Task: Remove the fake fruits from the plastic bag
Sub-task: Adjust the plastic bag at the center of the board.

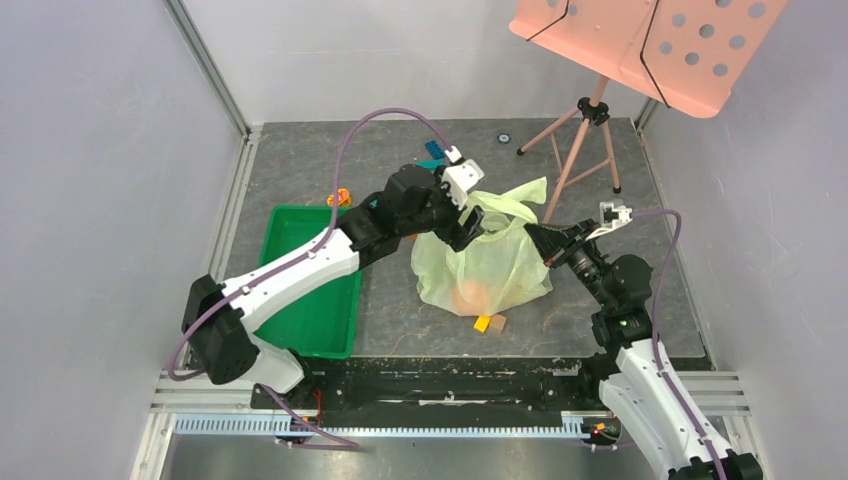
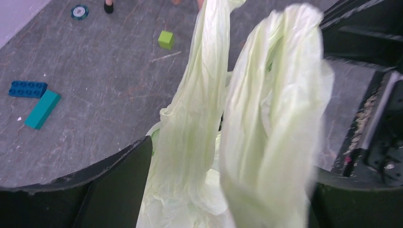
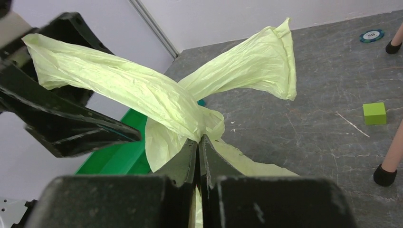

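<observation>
**Bag opened up, fruits still inside**

The right tool (image 3: 198, 142) is pressed together, pinching the plastic bag (image 1: 490, 265) at its right rim. The left tool (image 2: 228, 190) stands spread wide, bag plastic hanging loose in its gap. The bag sits mid-desk (image 1: 620, 300), with an orange fruit (image 1: 472, 295) showing inside. The next move probably calls for closing the left tool on the bag's handle.

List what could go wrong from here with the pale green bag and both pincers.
1. The left pincer stands open with strips of the thin pale green plastic bag draped between its fingers; they may snag when it moves.
2. Only the right pincer pinches the bag, on a thin fold that may slip or tear.
3. A round orange fake fruit shows low inside; tipping may send it rolling away.
</observation>
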Tool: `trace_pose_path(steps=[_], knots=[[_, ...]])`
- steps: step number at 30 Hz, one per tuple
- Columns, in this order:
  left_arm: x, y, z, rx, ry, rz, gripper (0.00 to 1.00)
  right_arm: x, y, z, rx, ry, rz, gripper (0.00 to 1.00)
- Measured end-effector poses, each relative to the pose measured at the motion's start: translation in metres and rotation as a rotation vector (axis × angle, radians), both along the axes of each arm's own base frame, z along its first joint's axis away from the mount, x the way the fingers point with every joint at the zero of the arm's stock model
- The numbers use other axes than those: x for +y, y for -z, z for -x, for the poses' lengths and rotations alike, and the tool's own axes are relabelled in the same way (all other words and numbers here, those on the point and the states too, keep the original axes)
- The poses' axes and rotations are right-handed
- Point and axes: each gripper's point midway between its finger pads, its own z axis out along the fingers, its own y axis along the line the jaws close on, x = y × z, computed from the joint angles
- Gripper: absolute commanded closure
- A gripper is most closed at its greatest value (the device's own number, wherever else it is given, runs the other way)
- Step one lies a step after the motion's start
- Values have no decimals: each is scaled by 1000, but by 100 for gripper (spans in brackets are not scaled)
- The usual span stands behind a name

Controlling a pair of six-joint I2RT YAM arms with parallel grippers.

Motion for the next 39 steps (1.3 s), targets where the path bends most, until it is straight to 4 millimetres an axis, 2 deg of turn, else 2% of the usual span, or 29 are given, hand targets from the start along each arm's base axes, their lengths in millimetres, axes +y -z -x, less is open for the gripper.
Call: trace_pose_path(steps=[3, 6, 12, 17, 22, 25, 27, 30, 31, 33, 34, 36, 39], knots=[[-5, 18, -2, -16, -4, -69, 14, 0, -3, 2, -12, -5, -2, 100], [-10, 26, -6, -35, -10, -117, 12, 0, -6, 4, -24, -8, -4, 100], [-26, 21, -25, -125, -69, -176, 12, 1, -9, 7, -33, -18, -5, 100], [-23, 24, -43, -176, -150, -223, 15, 3, -9, 11, -34, -30, -4, 100], [-17, 28, -57, -206, -218, -256, 43, 3, -12, 14, -44, -34, -5, 100], [-16, 30, -61, -212, -241, -266, 68, 2, -13, 16, -46, -33, -5, 100], [-14, 31, -63, -215, -255, -272, 80, 1, -13, 16, -48, -25, -2, 100], [-13, 29, -64, -216, -274, -266, 96, -4, -12, 16, -61, 3, 20, 100], [-12, 28, -64, -215, -278, -261, 98, -6, -11, 15, -63, 17, 36, 95], [-10, 27, -61, -209, -282, -244, 98, -11, -6, 13, -62, 43, 73, 75], [-8, 25, -58, -205, -279, -233, 98, -13, -5, 11, -64, 58, 98, 61], [-6, 21, -52, -195, -273, -205, 98, -16, -3, 9, -64, 74, 130, 43], [-6, 7, -41, -183, -243, -145, 98, -20, -9, 7, -106, 91, 185, 23]])
